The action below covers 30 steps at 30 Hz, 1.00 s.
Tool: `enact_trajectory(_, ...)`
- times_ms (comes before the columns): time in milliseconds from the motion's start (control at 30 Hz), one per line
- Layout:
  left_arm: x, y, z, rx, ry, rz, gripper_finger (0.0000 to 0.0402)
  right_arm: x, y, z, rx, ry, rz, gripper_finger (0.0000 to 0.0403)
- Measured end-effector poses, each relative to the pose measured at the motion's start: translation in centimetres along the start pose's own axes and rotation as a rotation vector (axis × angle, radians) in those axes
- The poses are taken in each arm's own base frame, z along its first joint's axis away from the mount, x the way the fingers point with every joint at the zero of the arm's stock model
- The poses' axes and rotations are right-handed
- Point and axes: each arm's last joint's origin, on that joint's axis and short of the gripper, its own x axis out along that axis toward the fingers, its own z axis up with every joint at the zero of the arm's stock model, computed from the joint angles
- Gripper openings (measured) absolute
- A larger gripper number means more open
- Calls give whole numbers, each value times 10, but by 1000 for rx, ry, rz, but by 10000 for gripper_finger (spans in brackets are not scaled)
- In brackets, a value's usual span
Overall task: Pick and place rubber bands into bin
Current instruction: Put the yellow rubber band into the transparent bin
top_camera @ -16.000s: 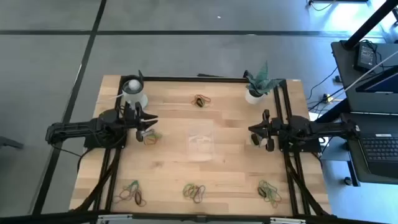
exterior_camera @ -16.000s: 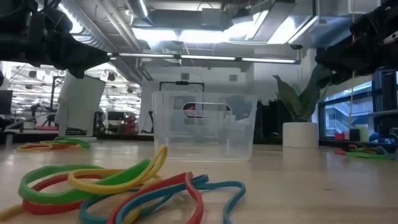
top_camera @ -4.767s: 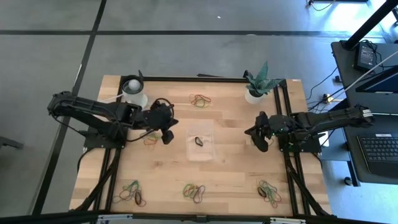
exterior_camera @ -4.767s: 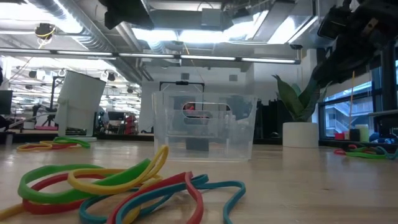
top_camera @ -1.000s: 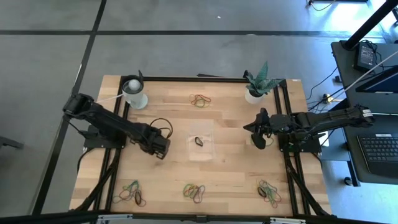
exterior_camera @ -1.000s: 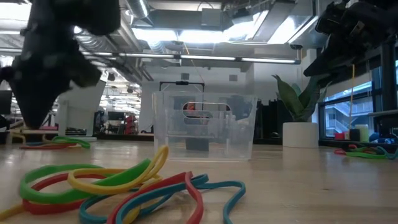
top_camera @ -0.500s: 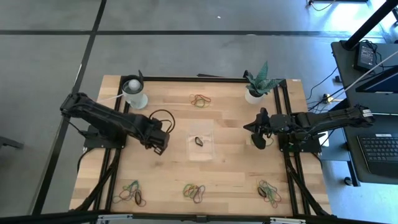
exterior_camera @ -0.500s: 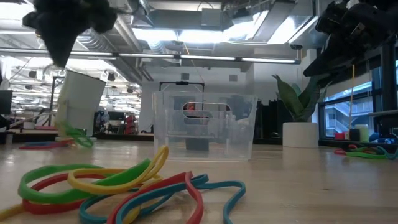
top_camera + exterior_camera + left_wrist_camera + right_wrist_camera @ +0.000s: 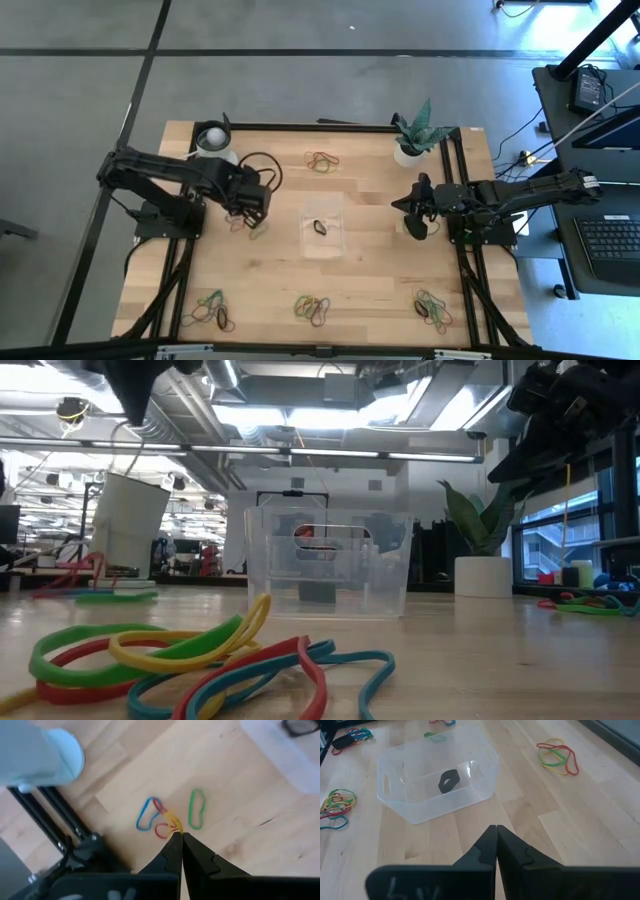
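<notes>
Your left gripper hung above the pale planked wooden table, between the white paper cup and the small clear plastic bin. Its dark fingers were pressed together on a thin yellow rubber band that trailed down among blue, red and green loops lying on the table well to the left of the bin.

Your right gripper waited over the table's right part, well apart from the bin, its fingers closed tip to tip with nothing between them.

The bin had low see-through walls with rounded corners and one dark rubber band lying on its floor.

Around it, more small heaps of thin coloured bands lay scattered: one at the far edge, and three along the near edge, at the left, centre and right. A green plant in a white pot stood at the far right corner. Black metal rails framed the table on both sides.

No label or writing could be read on anything.
</notes>
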Motion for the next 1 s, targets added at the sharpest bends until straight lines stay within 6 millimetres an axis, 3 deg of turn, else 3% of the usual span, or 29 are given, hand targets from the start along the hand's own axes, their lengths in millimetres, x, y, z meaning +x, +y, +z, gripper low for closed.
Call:
enact_trajectory(567, -33, 12, 23, 91, -121, -71, 2, 0, 0, 1, 31, -8, 4, 14)
enact_trajectory(1000, -29, 9, 19, 89, -110, -64, 2, 0, 2, 5, 44, -47, 17, 14)
